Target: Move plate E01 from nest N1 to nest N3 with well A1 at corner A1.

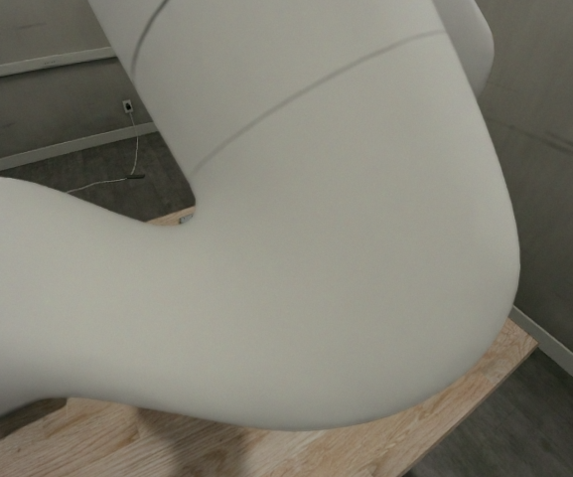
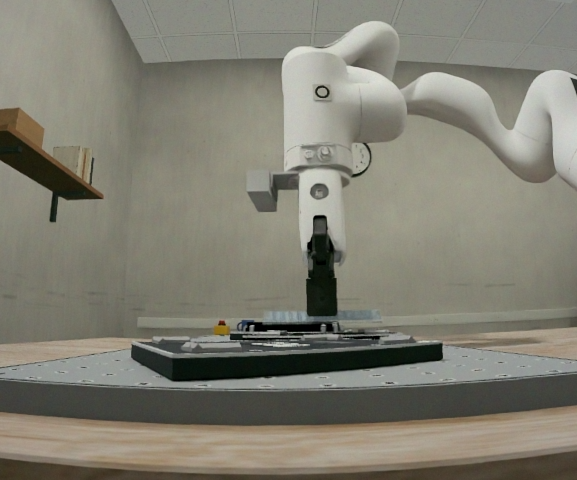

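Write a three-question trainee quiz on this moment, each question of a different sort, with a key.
1. True or false: the black-fingered gripper on the white arm is empty.
2. In the exterior view, the pale blue flat plate is: A) high above the black deck block; B) low, just over the deck's fixtures; C) on the wooden wall shelf.
3. Fill in: the top view is mostly blocked by the robot's own ____.

Key: 1 false, it is shut on the plate. 2 B; whether the plate is already seated cannot be told. 3 arm.
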